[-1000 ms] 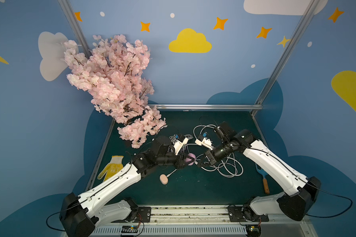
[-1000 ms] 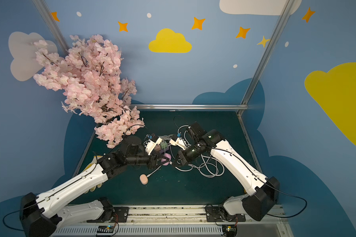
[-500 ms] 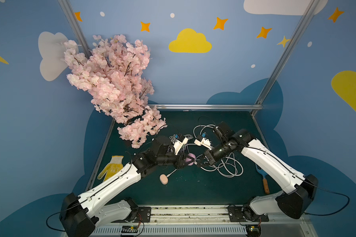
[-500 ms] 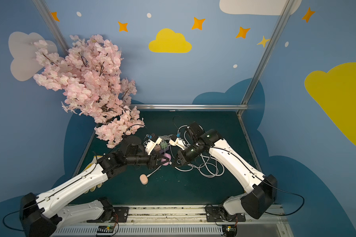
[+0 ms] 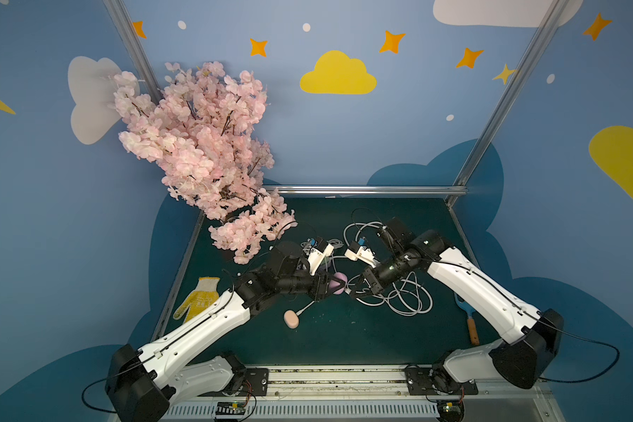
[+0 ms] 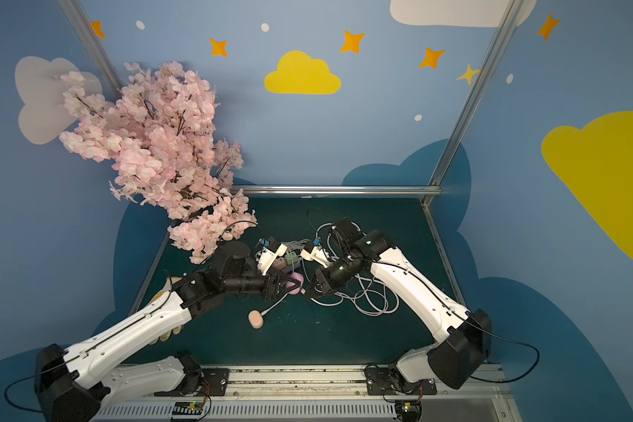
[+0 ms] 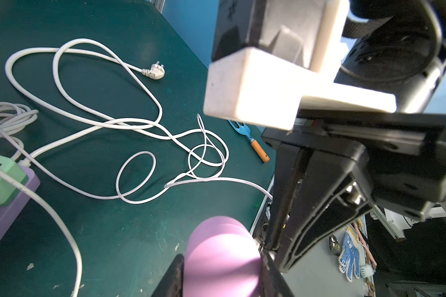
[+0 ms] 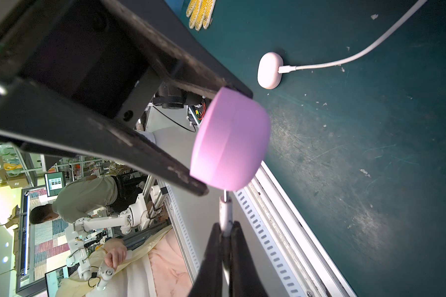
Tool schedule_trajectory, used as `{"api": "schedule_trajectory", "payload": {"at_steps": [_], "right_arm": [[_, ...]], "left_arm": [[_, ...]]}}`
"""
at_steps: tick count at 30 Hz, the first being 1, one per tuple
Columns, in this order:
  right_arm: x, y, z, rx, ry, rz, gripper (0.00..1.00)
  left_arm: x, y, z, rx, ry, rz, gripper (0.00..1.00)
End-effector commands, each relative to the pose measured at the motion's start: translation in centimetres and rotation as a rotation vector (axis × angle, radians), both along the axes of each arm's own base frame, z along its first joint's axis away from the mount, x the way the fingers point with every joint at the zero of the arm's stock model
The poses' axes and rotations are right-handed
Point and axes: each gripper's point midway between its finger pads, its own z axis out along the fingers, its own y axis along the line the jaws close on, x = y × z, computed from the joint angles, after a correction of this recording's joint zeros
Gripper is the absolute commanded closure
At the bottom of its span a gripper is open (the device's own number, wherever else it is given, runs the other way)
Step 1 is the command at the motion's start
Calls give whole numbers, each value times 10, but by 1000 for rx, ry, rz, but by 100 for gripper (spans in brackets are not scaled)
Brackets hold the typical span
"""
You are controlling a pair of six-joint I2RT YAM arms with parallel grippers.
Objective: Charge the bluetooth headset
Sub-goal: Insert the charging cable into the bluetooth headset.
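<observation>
The bluetooth headset's purple case [image 5: 338, 284] [image 6: 297, 280] is held off the green mat, and my left gripper [image 5: 330, 286] [image 7: 222, 270] is shut on it. The case [image 7: 222, 254] fills the gap between both fingers. My right gripper [image 5: 355, 292] [image 8: 225, 231] is shut on the white charging plug [image 8: 225, 213]. The plug's metal tip touches the edge of the case [image 8: 229, 144]. How deep it sits I cannot tell. The plug's cable runs back into the white cable tangle [image 5: 399, 297].
A peach earbud case [image 5: 292, 320] [image 8: 269, 70] lies on the mat with its own cable plugged in. A purple power strip with a green adapter [image 7: 0, 180] sits behind the grippers. There are also a yellow glove [image 5: 197, 299], a blue garden fork [image 5: 468, 318] and a pink blossom tree [image 5: 205, 153].
My right arm has edged slightly left towards the purple case. The left arm and the case have stayed put.
</observation>
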Motion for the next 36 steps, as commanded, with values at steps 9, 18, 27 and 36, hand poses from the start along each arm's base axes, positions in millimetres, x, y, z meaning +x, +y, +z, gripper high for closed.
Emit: {"api": "schedule_trajectory", "payload": {"at_steps": [9, 18, 27, 36], "right_arm": [[9, 9, 17, 45, -31, -3, 100], [10, 7, 18, 34, -36, 0, 100], [17, 0, 2, 1, -10, -25, 100], [13, 4, 1, 14, 11, -7, 100]], "left_arm": [[-11, -7, 10, -41, 10, -65, 97], [-11, -6, 6, -29, 17, -64, 97], [-15, -4, 17, -54, 7, -70, 97], [-13, -6, 21, -63, 2, -69, 97]]}}
